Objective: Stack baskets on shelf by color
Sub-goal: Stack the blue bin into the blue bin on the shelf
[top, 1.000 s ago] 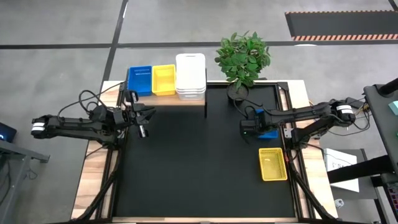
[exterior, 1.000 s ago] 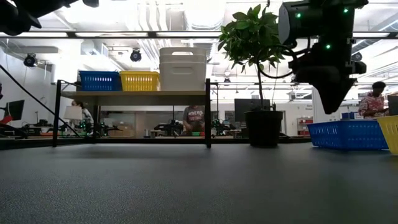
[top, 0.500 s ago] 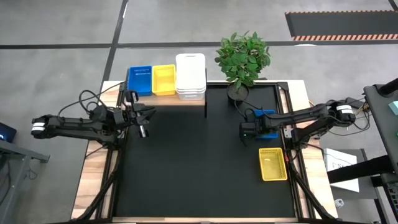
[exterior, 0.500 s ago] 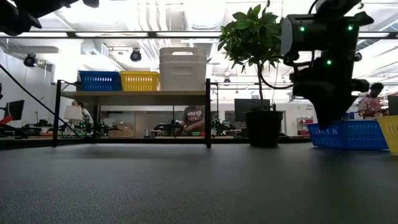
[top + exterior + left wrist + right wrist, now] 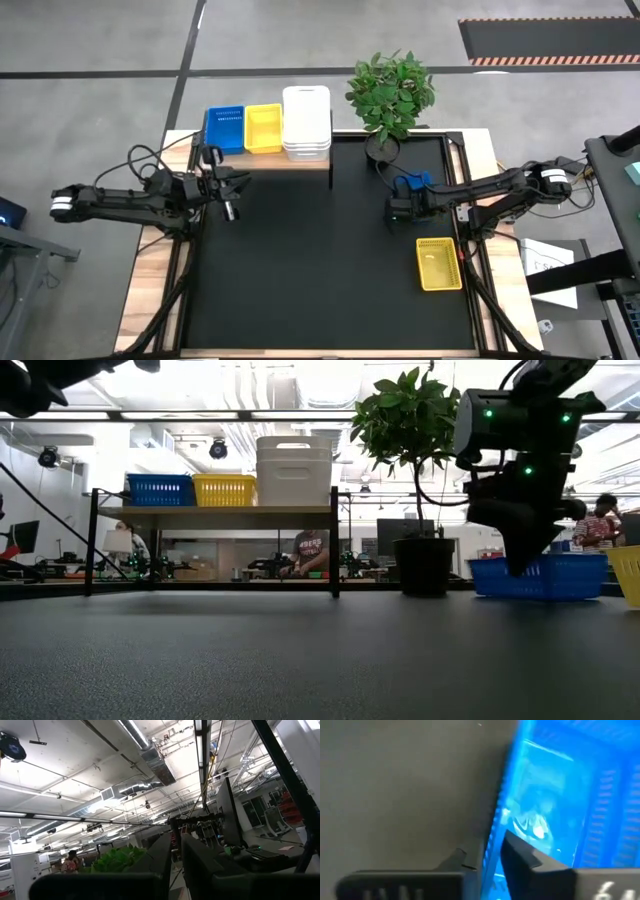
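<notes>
The right arm is stretched in from the right edge of the table (image 5: 300,300), low over the black mat, with the right gripper (image 5: 402,208) pointed down at the near wall of a blue basket (image 5: 414,190). In the right wrist view the two dark fingers (image 5: 520,857) are seen straddling that blue wall (image 5: 497,820), one outside and one inside, closed in tight on the rim, so the basket is pinched by its edge. In the low view the same basket (image 5: 540,576) is seen hanging a touch off the mat, a bit tilted, just under the gripper (image 5: 520,565).

The left arm is parked over the left edge of the table, the left gripper (image 5: 229,190) held level, just in front of the shelf (image 5: 300,160). In its wrist view the fingers (image 5: 165,857) are seen nearly together with only a thin slit between them, nothing held.

The baskets are shallow plastic rectangles with slotted, perforated sides. On the light-wood shelf, raised on dark legs, a row is lined up: a blue one (image 5: 225,129), a yellow one (image 5: 264,128) touching it, then a taller white stack (image 5: 306,122) at the right end. Whether the blue and yellow are single or nested can't be told. Nothing is seen inside any of them.

One more yellow basket (image 5: 439,263) is left flat on the mat near the right edge, apart from the gripped blue one. A leafy potted plant (image 5: 390,95) in a dark pot is set at the back, beside the shelf.
</notes>
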